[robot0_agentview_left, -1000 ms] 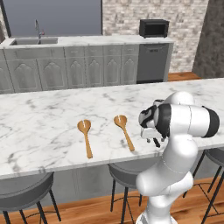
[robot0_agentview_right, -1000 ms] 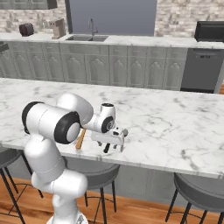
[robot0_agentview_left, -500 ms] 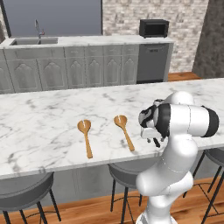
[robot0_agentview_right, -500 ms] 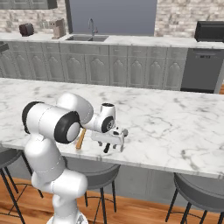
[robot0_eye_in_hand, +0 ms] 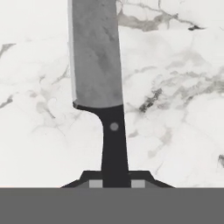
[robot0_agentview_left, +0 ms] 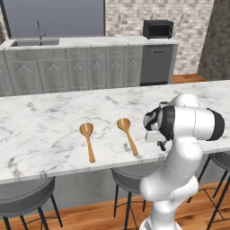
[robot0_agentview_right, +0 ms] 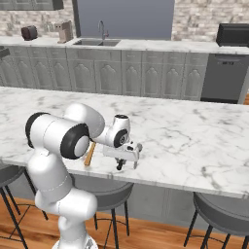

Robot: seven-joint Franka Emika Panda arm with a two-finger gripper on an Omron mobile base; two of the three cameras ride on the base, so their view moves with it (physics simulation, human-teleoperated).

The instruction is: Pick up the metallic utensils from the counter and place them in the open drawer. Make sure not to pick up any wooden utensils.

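A knife [robot0_eye_in_hand: 96, 57] with a dark grey blade and a black handle [robot0_eye_in_hand: 114, 148] lies flat on the white marble counter [robot0_eye_in_hand: 175, 109]. My gripper [robot0_eye_in_hand: 116, 183] points down at it, and both fingertips press the sides of the handle's end. Seen from the right base view, the gripper [robot0_agentview_right: 125, 163] sits low near the counter's [robot0_agentview_right: 194, 141] front edge. From the left base view the forearm covers most of the gripper [robot0_agentview_left: 161, 144]. Two wooden spoons [robot0_agentview_left: 88, 139] [robot0_agentview_left: 128, 134] lie to its left, and one wooden spoon [robot0_agentview_right: 90, 153] shows partly behind the arm. The drawer is out of view.
Dark round stools [robot0_agentview_left: 27, 197] [robot0_agentview_right: 219, 209] stand under the counter's near edge. Behind it runs a grey cabinet row [robot0_agentview_left: 90, 67] with a sink [robot0_agentview_right: 95, 43], a dishwasher [robot0_agentview_left: 157, 65] and a black microwave [robot0_agentview_left: 158, 29].
The arm has stayed in the same spot over the counter's front edge. The small earlier views do not show how the fingers moved.
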